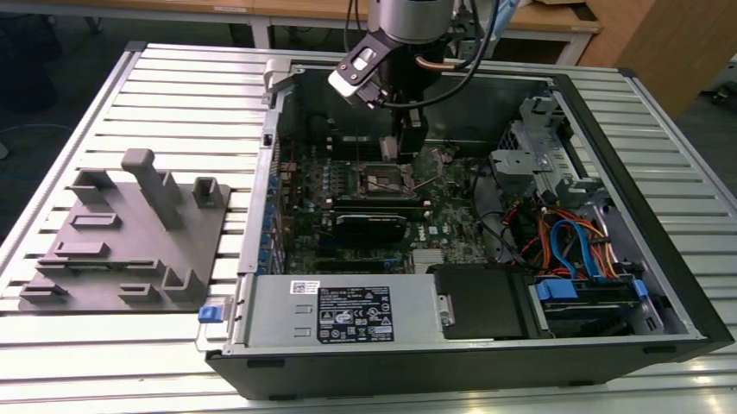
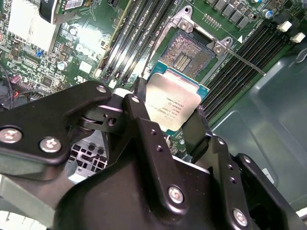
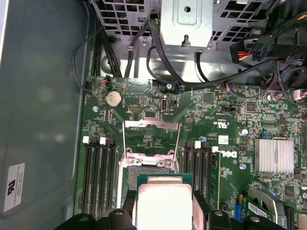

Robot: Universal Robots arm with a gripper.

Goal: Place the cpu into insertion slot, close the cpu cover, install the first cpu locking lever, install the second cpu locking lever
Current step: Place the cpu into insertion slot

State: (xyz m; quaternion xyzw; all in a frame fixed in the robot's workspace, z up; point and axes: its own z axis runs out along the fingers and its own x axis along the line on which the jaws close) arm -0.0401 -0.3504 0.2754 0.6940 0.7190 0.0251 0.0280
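Observation:
My gripper (image 2: 169, 115) is shut on the cpu (image 2: 178, 99), a flat square chip with a silver-grey top, gripped by two opposite edges between the black fingers (image 2: 202, 128). In the first wrist view the cpu (image 3: 163, 201) hangs just above and slightly off the insertion slot (image 3: 147, 164). The cpu cover (image 3: 151, 125) stands swung open behind the slot. A thin locking lever (image 2: 245, 61) lies unlatched beside the insertion slot (image 2: 188, 56). In the exterior view the gripper (image 1: 403, 155) hovers low over the insertion slot (image 1: 388, 178) inside the open computer case.
Long black memory slots (image 3: 98, 172) flank the socket on both sides. A finned heatsink (image 3: 274, 155), a drive cage (image 1: 541, 164) and bundled cables (image 1: 576, 241) lie towards the exterior view's right. A grey fixture block (image 1: 127, 233) sits on the table outside the case.

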